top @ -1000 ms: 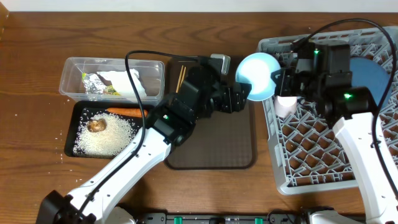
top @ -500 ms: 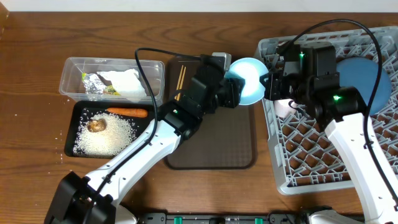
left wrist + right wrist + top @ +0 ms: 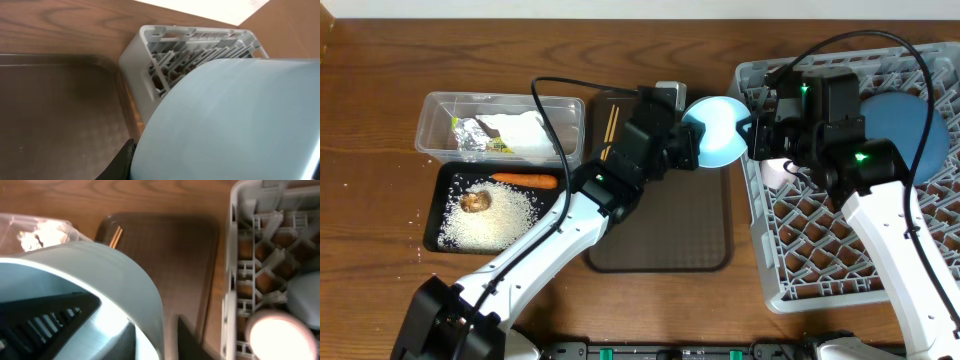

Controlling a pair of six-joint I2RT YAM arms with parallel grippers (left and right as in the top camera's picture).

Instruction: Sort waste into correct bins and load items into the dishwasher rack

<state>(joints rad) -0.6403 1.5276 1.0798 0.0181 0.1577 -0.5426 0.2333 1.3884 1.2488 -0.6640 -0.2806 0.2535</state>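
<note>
Wooden table [image 3: 380, 150], white wall strip along the far edge. Grey dishwasher rack [image 3: 820, 260] sits at right, with the dark-blue plate [image 3: 905, 130] in its far corner. Brown serving tray [image 3: 670, 230] is centre. Clear tub [image 3: 435, 110] and black tray [image 3: 445, 180] are at left. Light blue bowl [image 3: 715, 135] hangs on edge between serving tray and rack. Left gripper [image 3: 695, 148] is clamped on its rim. Right gripper [image 3: 752, 135] straddles the wall loosely, jaws parted. The right wrist view shows that gap, plus the pink cup [image 3: 277, 332] in the rack. Left wrist view shows mostly bowl. Overhead shows chopsticks [image 3: 612, 125] on the serving tray and carrot [image 3: 525, 181] and rice [image 3: 510, 215] in the black tray.
</note>
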